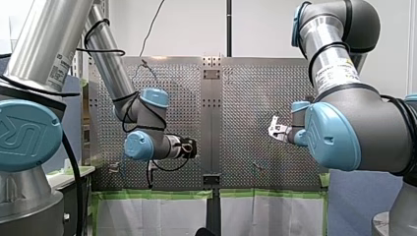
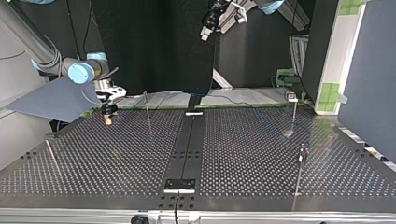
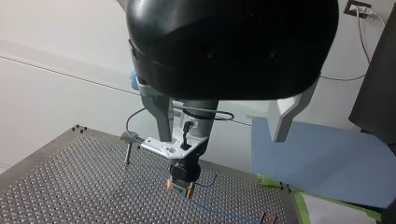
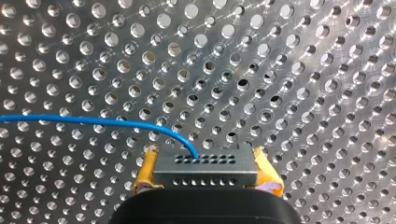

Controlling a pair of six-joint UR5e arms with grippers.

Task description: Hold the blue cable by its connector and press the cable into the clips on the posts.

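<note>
My right gripper (image 4: 206, 179) is shut on the grey connector (image 4: 205, 164) of the blue cable (image 4: 93, 122), its yellow pads (image 4: 144, 175) on both sides. It hangs just above the perforated table (image 2: 243, 158) at the top view's left, as my right gripper (image 2: 108, 117) shows there. The cable trails off along the plate, seen as the blue cable (image 3: 219, 212) in the left wrist view. My left gripper (image 3: 222, 137) is high above the table, open and holding nothing, looking down at my right gripper (image 3: 180, 186).
Thin posts stand on the plate: one post (image 2: 146, 106) near my right gripper, another post (image 2: 293, 114) and a third post (image 2: 301, 161) at the top view's right. A blue-grey sheet (image 2: 60, 100) lies beside the plate's edge. A dark strip (image 2: 189, 149) runs down the plate's middle.
</note>
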